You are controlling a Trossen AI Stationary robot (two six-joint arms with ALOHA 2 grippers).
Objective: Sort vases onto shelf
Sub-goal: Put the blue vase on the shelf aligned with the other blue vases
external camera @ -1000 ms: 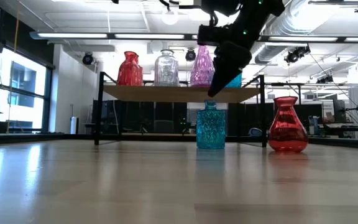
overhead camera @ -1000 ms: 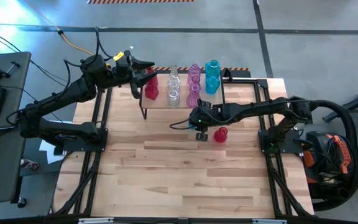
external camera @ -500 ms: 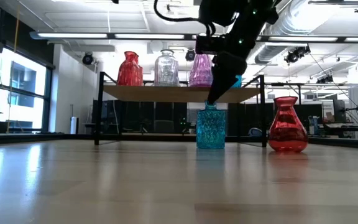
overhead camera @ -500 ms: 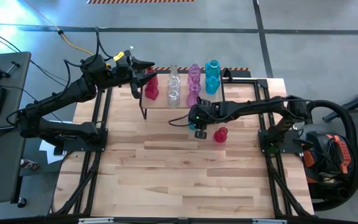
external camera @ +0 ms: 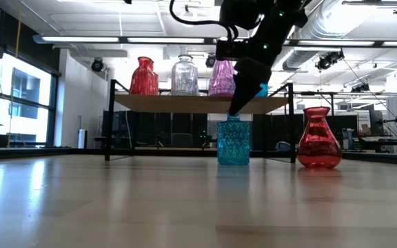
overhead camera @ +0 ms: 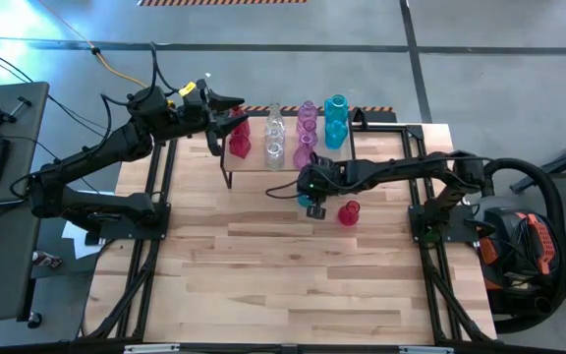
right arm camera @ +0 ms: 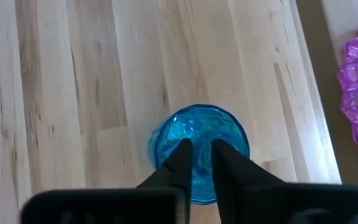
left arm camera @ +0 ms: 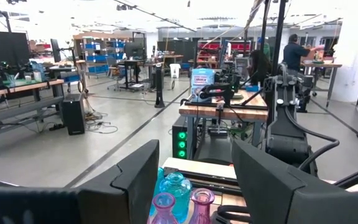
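The right end effector (right arm camera: 198,155) was positioned directly above a teal vase (right arm camera: 199,151) on the counter (right arm camera: 92,93), fingers nearly together at its mouth. Behind it, the shelf (external camera: 198,103) carried vases. The left end effector (overhead camera: 216,120), fingers apart, was held beside the shelf.

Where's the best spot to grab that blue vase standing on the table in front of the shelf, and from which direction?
Probably the neck, from straight above. The blue vase stands upright on the table, its narrow mouth facing up and its textured body wider below. The right pincer already hangs right over that mouth, fingers close together, so they would likely need to spread around the neck.
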